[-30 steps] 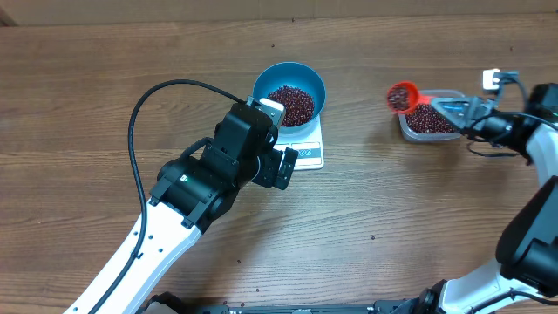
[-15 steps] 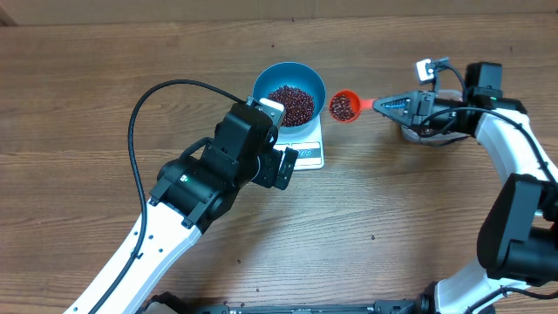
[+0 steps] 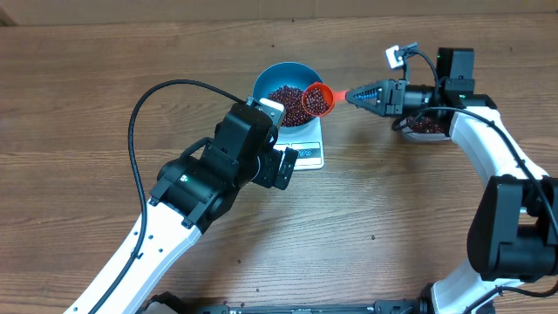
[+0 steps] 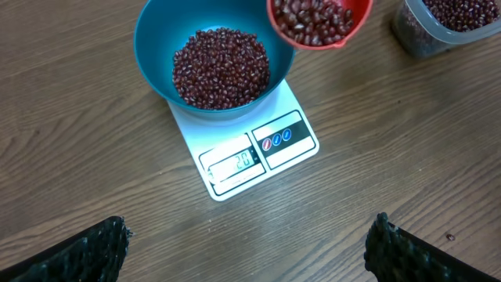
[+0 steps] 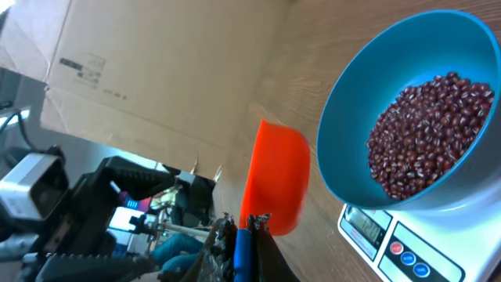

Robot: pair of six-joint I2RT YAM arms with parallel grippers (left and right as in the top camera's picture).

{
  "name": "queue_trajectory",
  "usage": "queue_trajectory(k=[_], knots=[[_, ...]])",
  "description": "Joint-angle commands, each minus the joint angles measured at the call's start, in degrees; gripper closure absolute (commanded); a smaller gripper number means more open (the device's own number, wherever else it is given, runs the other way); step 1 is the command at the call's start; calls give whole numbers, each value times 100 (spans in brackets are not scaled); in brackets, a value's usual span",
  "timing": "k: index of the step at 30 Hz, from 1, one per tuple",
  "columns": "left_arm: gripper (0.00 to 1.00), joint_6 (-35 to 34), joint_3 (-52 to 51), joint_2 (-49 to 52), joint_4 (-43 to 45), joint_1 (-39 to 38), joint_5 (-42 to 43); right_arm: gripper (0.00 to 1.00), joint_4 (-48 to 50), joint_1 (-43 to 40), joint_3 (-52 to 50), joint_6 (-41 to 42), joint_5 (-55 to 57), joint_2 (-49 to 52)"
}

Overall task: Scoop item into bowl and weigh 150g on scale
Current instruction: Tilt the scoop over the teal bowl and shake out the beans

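Observation:
The sky-blue bowl point(image 3: 261, 83) stands on the white scale point(image 3: 309, 157) and holds a pile of dark red beans point(image 3: 288, 105). My right gripper point(image 3: 350, 96) is shut on the blue handle of an orange-red scoop point(image 3: 317, 98). The scoop is full of beans and hangs level over the bowl's right rim. In the left wrist view the bowl point(image 4: 153, 39), its beans point(image 4: 221, 66), the scoop point(image 4: 319, 19) and the scale's lit display point(image 4: 239, 162) all show. My left gripper point(image 4: 246, 254) hovers open and empty in front of the scale. The right wrist view shows the scoop point(image 5: 274, 184) beside the bowl point(image 5: 344, 133).
A clear container point(image 3: 425, 126) of beans stands to the right of the scale, under my right arm, and its corner shows in the left wrist view point(image 4: 446, 19). My left arm point(image 3: 200, 183) and its black cable reach across the table's left half. A few stray beans dot the wood.
My right gripper has carried the filled scoop leftwards, from above the clear container to over the bowl's right rim. The left arm has not moved.

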Motion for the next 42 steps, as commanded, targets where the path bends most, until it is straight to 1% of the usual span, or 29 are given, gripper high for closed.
queue_trajectory(k=[1,7,16,26,29,37,42], knots=[[1,20,9,31,20,9,46,96,210,173,9,328,343,39],[0,20,9,31,20,9,46,96,468,450,9,330,894,39],[0,20,9,31,20,9,46,96,699,861,9,326,2256,39],[1,20,9,31,20,9,46,96,903,920,9,249,3287,39],[0,20,9,31,20,9,46,96,938,920,9,-295,3357,39],[0,20,9,31,20,9,46,96,938,920,7,-1270,3353,39],[0,20,9,31,20,9,46,96,931,925,7,-1928,3086,39]])
